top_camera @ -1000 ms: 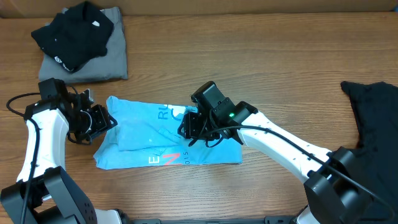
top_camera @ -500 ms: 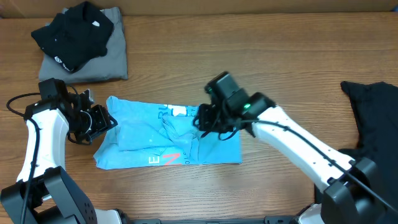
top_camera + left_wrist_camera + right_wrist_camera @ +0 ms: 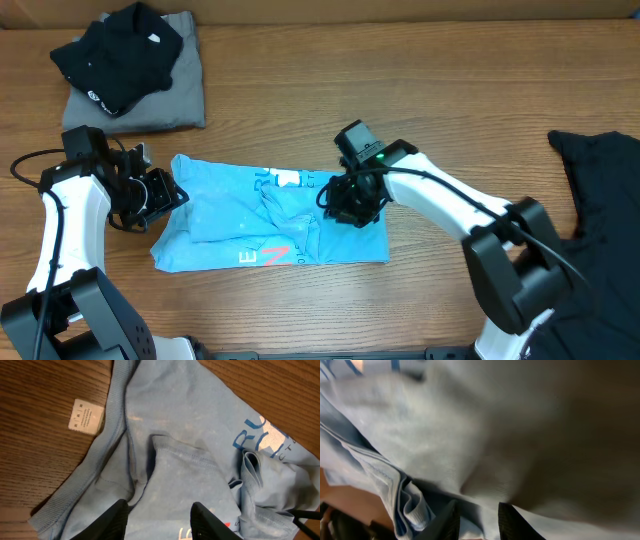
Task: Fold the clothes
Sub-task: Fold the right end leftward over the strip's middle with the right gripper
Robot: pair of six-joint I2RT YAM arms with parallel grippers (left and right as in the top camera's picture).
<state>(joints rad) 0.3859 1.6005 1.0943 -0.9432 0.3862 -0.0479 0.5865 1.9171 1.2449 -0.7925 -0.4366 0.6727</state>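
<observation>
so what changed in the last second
The right gripper slid rightward across the blue shirt, from its middle to near its right edge, dragging a fold along. Whether its fingers grip cloth is unclear. The left gripper, folded pile and black garment stayed put.

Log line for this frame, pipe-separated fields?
blue shirt: laid out, rumpled | left tool: open, at shirt's left edge | right tool: on shirt's right side, grip unclear
</observation>
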